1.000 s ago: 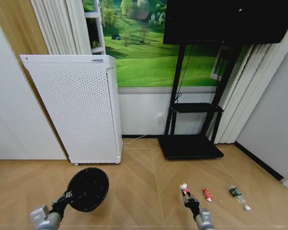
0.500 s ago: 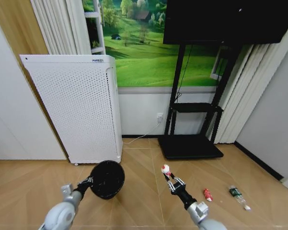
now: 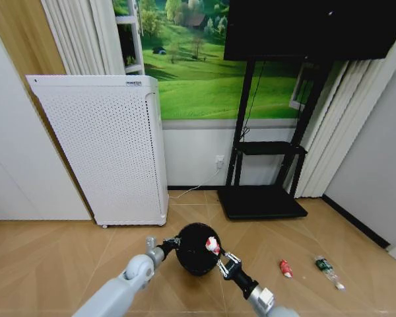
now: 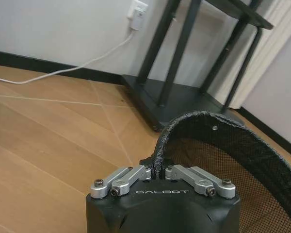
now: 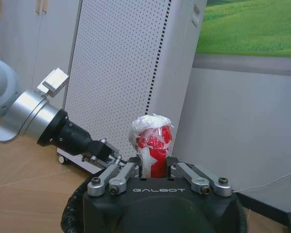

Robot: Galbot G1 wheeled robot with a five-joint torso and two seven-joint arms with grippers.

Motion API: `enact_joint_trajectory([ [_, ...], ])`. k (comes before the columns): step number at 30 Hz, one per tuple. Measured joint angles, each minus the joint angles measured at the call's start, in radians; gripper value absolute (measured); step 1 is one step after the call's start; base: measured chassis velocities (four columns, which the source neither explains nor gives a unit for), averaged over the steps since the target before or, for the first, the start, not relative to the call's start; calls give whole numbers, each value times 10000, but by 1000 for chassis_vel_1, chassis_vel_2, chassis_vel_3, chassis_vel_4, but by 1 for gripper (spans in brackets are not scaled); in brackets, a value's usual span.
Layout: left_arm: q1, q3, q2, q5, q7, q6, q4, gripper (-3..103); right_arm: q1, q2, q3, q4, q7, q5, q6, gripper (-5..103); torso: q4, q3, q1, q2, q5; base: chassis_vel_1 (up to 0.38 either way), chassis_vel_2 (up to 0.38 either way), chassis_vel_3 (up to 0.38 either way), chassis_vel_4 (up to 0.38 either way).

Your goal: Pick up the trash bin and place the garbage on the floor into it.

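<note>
The trash bin [image 3: 196, 248] now hangs clear of the floor [image 3: 66, 254] in front of the robot, carried in from the left, its rim pinched in the left gripper [image 4: 158, 172]. Over its mouth sits the crushed red-and-white can [image 3: 212, 246], clamped in the right gripper [image 5: 153, 171], which has swung in from the right. One piece looks ready to drop. The small red piece [image 3: 286, 268] and clear bottle [image 3: 329, 270] lie on the floor's right side.

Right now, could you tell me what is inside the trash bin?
The trash bin shows bare black mesh where visible; its bottom is hidden. The can, in the right gripper, is at its rim.
</note>
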Motion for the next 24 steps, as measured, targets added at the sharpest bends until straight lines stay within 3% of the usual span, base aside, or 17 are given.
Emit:
enact_joint_trajectory([
  [7,413,-88,39,-22,65,99,-664,7,-117,404,-269,-368,364,-190,5,22,-1,-1,0,1,0,0,0,0,0],
  [8,595,-247,91,-5,24,117,-885,7,-118,451,-333,-377,590,-155,-43,33,-1,-2,0,1,-1,0,0,0,0],
  [11,769,-412,136,11,-18,143,-1065,7,-123,466,-384,-337,864,-101,-144,38,0,-1,0,1,0,0,0,0,0],
  [13,1089,-748,189,81,-65,161,-1310,7,-143,487,-394,-203,1225,-12,-243,48,0,-1,0,1,-1,0,0,0,0],
  [14,1089,-748,189,81,-65,161,-1310,7,-143,487,-394,-203,1225,-12,-243,48,0,-1,0,1,-1,0,0,0,0],
  [19,1944,-1659,270,259,-258,170,-1797,7,-285,292,-198,68,1449,155,-265,71,-3,-2,0,2,-1,0,0,0,0],
  [24,2551,-2282,406,351,-380,172,-2026,7,-296,191,-78,233,1544,292,-258,82,1,-2,0,2,-1,0,0,0,0],
])
